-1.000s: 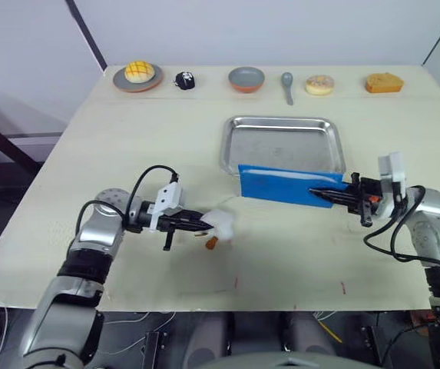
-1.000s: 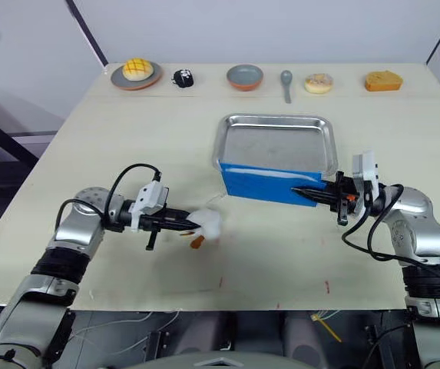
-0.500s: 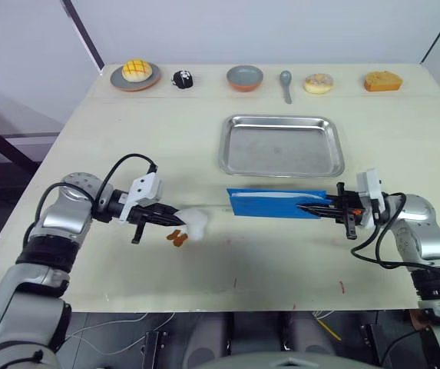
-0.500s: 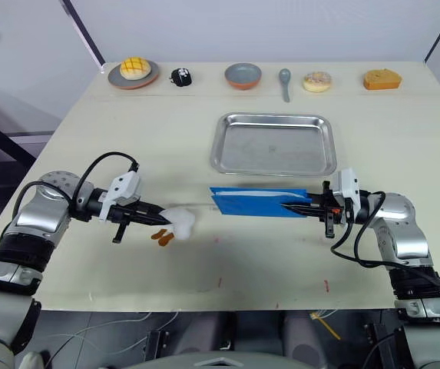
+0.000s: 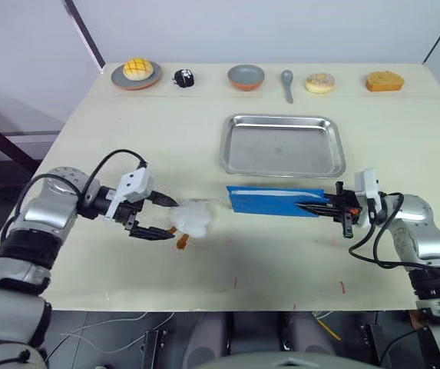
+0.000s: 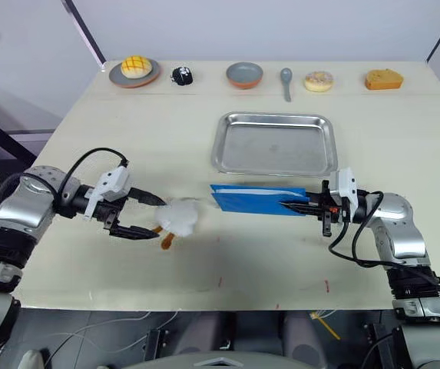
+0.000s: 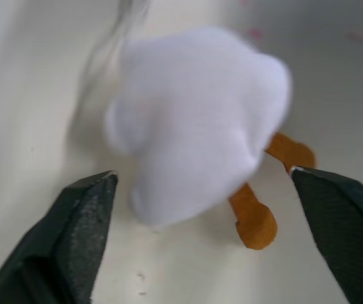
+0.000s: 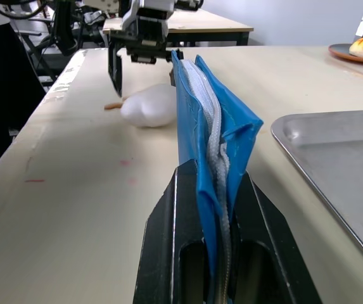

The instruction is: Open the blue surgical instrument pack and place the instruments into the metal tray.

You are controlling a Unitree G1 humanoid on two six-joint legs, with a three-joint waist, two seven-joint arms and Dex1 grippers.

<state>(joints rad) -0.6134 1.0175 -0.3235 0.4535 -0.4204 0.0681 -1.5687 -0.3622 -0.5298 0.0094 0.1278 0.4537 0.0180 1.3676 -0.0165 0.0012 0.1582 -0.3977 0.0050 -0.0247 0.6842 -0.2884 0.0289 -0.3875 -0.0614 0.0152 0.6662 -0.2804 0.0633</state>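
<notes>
- Your right gripper [image 5: 306, 206] is clamped on the right end of the pack [image 5: 273, 201]; in the right wrist view its 2 fingers [image 8: 168, 253] pinch the blue sheet and the white inner layer between them.
- The pack is held up lengthwise above the bench [image 5: 281, 261], just in front of the tray [image 5: 282, 144] and apart from its front rim, nearer the front edge than the back.
- The tray sits right of the bench's centre and holds nothing that you can see.
- Your left gripper [image 5: 163, 217] has its fingers spread wide, 1 on each side of the plush toy [image 5: 192, 218], not touching it in the left wrist view.
- The toy rests on the bench left of the pack's left end, its orange parts [image 7: 256, 221] pointing toward the front edge.
- A thin clear strip [image 7: 108, 54] lies on the bench touching the toy, on the side toward the pack.
- Along the back edge, from left to right, you have a plate [image 5: 137, 74] with a yellow bun, a small black item [image 5: 183, 78], a bowl [image 5: 246, 76], a spoon [image 5: 288, 83], a doughnut [image 5: 320, 82] and a cake slice [image 5: 384, 81].
</notes>
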